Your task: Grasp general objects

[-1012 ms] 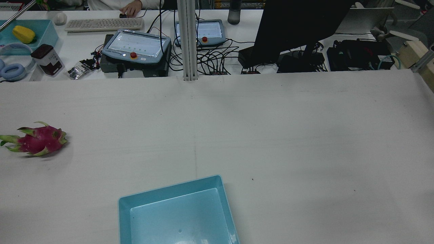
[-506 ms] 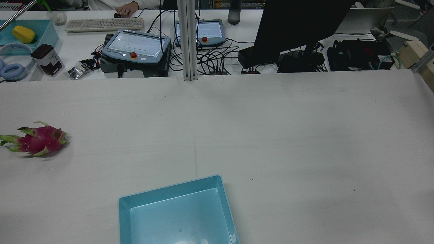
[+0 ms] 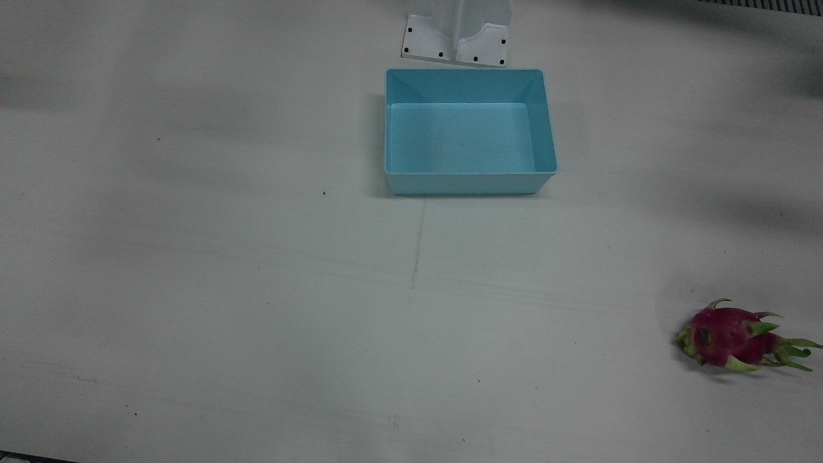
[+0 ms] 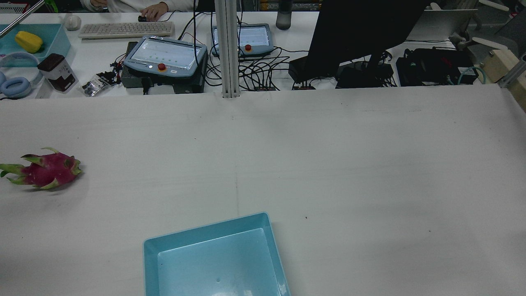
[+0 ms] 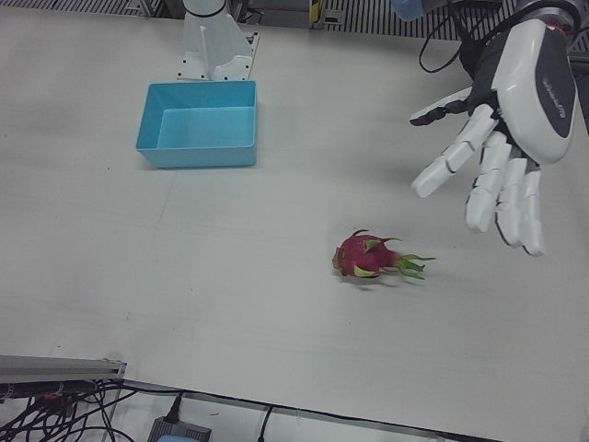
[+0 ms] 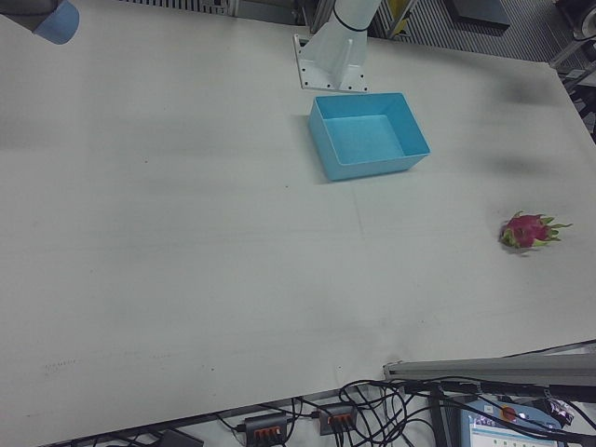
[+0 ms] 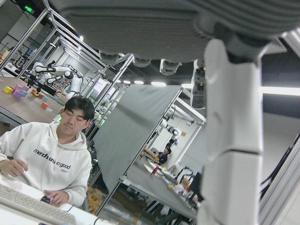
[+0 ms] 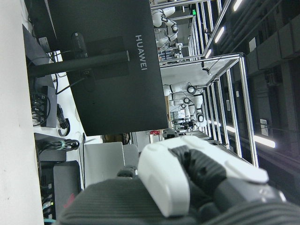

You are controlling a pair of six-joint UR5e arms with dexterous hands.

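A magenta dragon fruit with green scales (image 5: pixel 368 256) lies on the white table. It shows at the right in the front view (image 3: pixel 733 337), at the left edge in the rear view (image 4: pixel 45 170), and in the right-front view (image 6: pixel 526 230). My left hand (image 5: pixel 502 138) hovers above and to the view's right of the fruit, open, fingers spread and pointing level, holding nothing. Its fingers (image 7: pixel 229 140) show in the left hand view. My right hand (image 8: pixel 201 173) shows only in part in its own view, away from the table's objects; a finger shows.
An empty light-blue bin (image 3: pixel 469 74) stands near the arms' pedestals, also in the rear view (image 4: pixel 205 230) and the left-front view (image 5: pixel 198 87). Beyond the table's far edge are teach pendants (image 4: pixel 164 57), cables, a keyboard and a black monitor (image 4: pixel 361 28).
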